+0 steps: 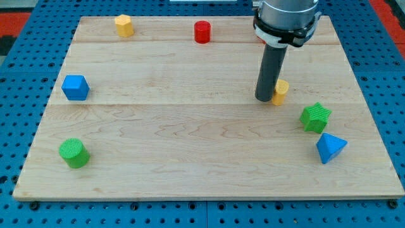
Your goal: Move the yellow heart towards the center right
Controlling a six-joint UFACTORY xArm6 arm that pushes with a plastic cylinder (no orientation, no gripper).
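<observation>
The yellow heart [281, 92] lies right of the board's middle, partly hidden behind my rod. My tip [264, 99] rests on the board and touches the heart's left side. The rod comes down from the arm at the view's top right. A green star-shaped block [316, 118] lies a short way below and right of the heart.
A blue triangular block [330, 147] sits at lower right. A red cylinder [202, 31] and a yellow hexagonal block [124, 26] stand along the top. A blue cube [75, 87] is at the left, a green cylinder [74, 153] at lower left. The wooden board [190, 145] lies on a blue pegboard.
</observation>
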